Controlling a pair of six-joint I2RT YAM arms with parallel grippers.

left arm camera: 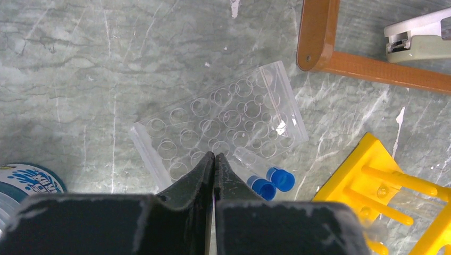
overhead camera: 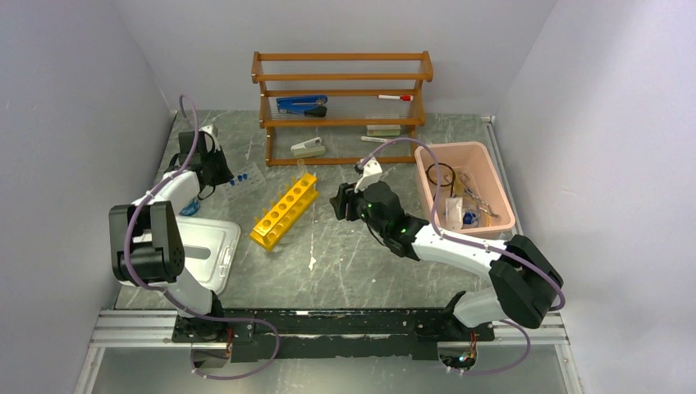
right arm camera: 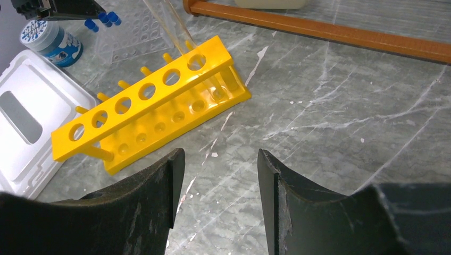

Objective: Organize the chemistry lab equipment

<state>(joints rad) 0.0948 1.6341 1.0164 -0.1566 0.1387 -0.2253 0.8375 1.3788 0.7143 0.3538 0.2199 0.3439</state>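
Three blue-capped tubes [left arm camera: 271, 179] stand upright in a clear well plate [left arm camera: 223, 125]. My left gripper [left arm camera: 214, 157] is shut and empty, its tips over the plate's near edge just left of the tubes. It sits at the back left in the top view [overhead camera: 222, 172]. The yellow holed test-tube rack [overhead camera: 285, 211] lies mid-table, with a thin clear tube [right arm camera: 178, 29] leaning in its far end hole. My right gripper [right arm camera: 220, 159] is open and empty, just right of the rack [right arm camera: 154, 106], well above bare table.
A pink bin [overhead camera: 501, 193] at the right holds a black wire ring, a clear bag and small items. The wooden shelf rack [overhead camera: 341, 107] stands at the back with a blue stapler and marker. A white lid [overhead camera: 205, 250] and a blue-white jar [left arm camera: 26, 180] sit at the left.
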